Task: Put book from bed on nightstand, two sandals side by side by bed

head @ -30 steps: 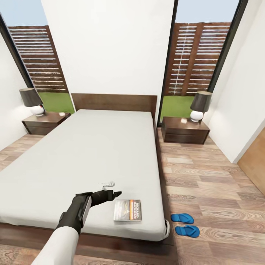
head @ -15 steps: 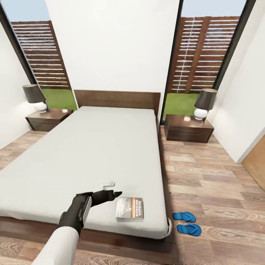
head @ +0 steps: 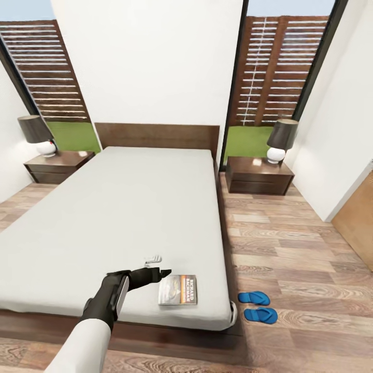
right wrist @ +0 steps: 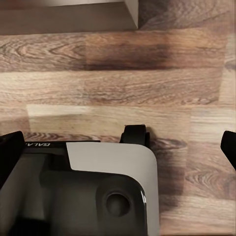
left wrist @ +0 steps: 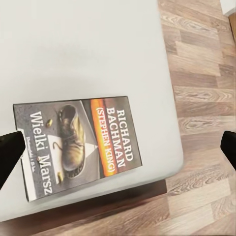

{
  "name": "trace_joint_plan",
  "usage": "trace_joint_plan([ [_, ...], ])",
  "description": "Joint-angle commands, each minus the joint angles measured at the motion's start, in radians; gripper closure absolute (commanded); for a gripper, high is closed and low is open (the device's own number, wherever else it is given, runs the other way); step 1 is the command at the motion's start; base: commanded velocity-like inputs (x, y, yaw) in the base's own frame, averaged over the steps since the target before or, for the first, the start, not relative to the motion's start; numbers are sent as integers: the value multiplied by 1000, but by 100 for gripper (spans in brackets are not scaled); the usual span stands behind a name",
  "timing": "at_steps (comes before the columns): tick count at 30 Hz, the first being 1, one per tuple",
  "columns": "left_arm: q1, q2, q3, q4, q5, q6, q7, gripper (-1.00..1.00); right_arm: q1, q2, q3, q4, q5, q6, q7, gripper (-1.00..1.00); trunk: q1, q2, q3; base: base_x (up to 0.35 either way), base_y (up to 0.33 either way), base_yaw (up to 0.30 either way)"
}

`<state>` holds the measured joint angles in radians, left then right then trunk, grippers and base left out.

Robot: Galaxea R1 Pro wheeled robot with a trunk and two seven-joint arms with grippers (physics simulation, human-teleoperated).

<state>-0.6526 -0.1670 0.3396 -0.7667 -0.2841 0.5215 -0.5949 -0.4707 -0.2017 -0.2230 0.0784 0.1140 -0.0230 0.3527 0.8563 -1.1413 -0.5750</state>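
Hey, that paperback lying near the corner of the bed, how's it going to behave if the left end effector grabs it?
The book looks thin, so probably light and a little bendy. It lies flat on the bed, leaving little edge to catch; the open left end effector may need to slide it toward the mattress edge first. Its glossy-looking cover might slip.

Two white-based table lamps with dark shades are seen, one at the left edge (head: 37, 135) and one at the right (head: 281, 140); a light wooden door panel (head: 357, 220) is seen at the right edge.
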Motion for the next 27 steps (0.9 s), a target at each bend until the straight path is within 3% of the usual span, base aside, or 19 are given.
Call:
trace_joint_plan([
  [1, -1, -2, 7, -2, -9, 5, -9, -100, -2, -1, -9, 3, 10, -3, 2, -100, 0, -1, -3, 0, 0, -115],
  [14, -1, -1, 8, -3, -9, 5, -11, -100, -2, -1, -9, 3, 10, -3, 2, -100, 0, -1, -23, 0, 0, -91],
  [27, -1, -1, 9, -3, -9, 5, -16, -100, -2, -1, -9, 3, 11, -3, 2, -100, 0, -1, -44, 0, 0, -10],
])
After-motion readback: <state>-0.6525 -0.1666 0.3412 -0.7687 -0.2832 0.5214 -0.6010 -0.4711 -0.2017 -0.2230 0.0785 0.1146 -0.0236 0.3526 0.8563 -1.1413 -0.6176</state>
